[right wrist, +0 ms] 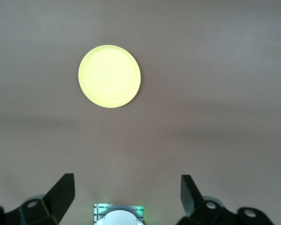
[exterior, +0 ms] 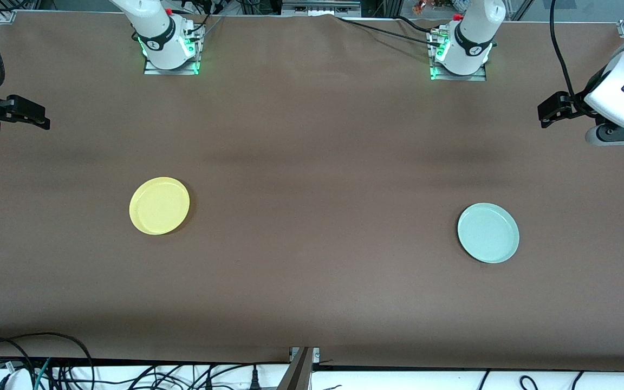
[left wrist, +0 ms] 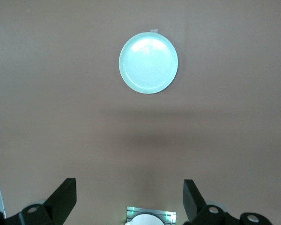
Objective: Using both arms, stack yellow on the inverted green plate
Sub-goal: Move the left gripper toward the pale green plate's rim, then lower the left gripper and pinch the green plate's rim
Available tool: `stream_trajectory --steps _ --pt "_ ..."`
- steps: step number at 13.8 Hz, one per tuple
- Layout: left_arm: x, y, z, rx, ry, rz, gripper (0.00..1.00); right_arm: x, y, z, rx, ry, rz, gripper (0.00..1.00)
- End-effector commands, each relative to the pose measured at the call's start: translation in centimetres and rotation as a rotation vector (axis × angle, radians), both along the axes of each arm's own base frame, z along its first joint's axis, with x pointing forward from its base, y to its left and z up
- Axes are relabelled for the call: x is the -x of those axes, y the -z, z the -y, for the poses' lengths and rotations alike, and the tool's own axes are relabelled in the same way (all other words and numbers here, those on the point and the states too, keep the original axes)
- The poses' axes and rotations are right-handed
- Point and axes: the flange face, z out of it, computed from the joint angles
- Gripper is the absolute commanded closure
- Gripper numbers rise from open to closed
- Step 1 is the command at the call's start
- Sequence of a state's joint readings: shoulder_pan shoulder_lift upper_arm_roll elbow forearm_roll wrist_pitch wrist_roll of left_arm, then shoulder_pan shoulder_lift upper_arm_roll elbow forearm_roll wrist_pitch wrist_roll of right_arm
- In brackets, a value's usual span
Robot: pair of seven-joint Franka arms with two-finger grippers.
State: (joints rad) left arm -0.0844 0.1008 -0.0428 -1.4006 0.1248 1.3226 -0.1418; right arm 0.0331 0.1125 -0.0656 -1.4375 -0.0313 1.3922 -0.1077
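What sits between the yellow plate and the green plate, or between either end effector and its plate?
Nothing visible. Bare table separates the yellow plate from the green plate. Right end effector and left end effector wait open, high at the table's ends, paths unobstructed.

Looking straight down at the brown table [left wrist: 234, 117]: green plate [left wrist: 148, 63] sitting rim-up around 12 o'clock, well clear of everything. Left gripper [left wrist: 129, 201] down at 6 o'clock, fingers [left wrist: 63, 199] spread wide, holding nothing.
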Motion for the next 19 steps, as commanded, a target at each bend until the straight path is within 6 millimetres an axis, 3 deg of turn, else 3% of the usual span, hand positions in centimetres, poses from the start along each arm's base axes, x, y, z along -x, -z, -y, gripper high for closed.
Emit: stream_trajectory --steps 1,3,6,9,15,17,19 --pt "0.2 1.4 -2.8 0.034 -0.034 -0.022 0.00 -0.4 -0.3 0.1 -0.001 0.008 0.005 0.00" --pt "0.3 3.5 -2.9 0.036 -0.033 -0.022 0.00 -0.4 -0.3 0.1 -0.001 0.008 0.005 0.00" --pt "-0.3 8.4 -4.7 0.038 -0.053 -0.007 0.00 -0.4 -0.3 0.1 -0.002 0.005 0.003 0.00" --pt "-1.3 15.8 -7.0 0.057 0.000 0.031 0.00 -0.4 -0.3 0.1 -0.001 0.006 0.005 0.00" --pt "-5.9 29.8 -12.6 0.091 0.003 0.089 0.00 -0.4 -0.3 0.1 -0.001 0.009 0.003 0.00" --pt "-6.7 33.5 -13.2 0.102 -0.003 0.098 0.00 -0.4 -0.3 0.1 0.000 0.006 0.005 0.00" --pt "-7.3 35.8 -13.3 0.107 -0.008 0.117 0.00 -0.4 -0.3 0.2 0.000 0.008 0.003 0.00"
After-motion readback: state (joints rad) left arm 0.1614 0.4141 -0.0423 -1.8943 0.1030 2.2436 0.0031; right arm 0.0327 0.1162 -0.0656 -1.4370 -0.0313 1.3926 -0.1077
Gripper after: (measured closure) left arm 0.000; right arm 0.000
